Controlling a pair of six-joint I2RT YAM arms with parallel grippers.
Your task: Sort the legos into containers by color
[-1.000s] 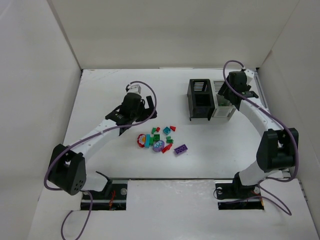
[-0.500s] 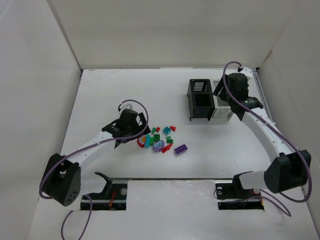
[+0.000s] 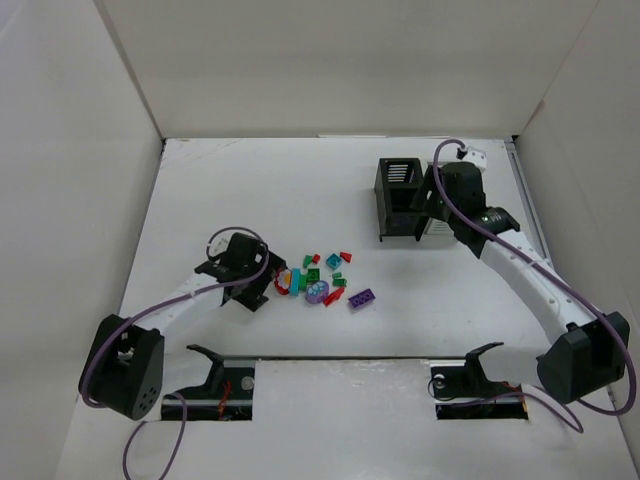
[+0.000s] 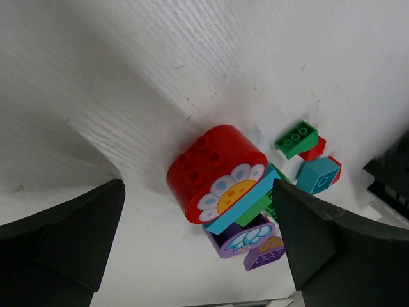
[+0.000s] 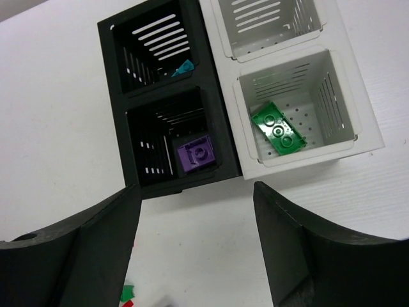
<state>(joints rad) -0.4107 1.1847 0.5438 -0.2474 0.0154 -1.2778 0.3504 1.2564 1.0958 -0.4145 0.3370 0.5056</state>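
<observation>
Left fingers (image 4: 70,243) now lower, astride red lego (image 4: 214,163)

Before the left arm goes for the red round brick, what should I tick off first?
1. Left tool open: ok, jaws wide.
2. Red round brick between its fingers: ok.
3. Brick free of neighbours: not ok, a teal bar lies against it.
4. Right tool empty: ok, open above the bins.
5. Free compartment for red: cannot tell, the far white compartment is partly cut off in the right wrist view.
</observation>
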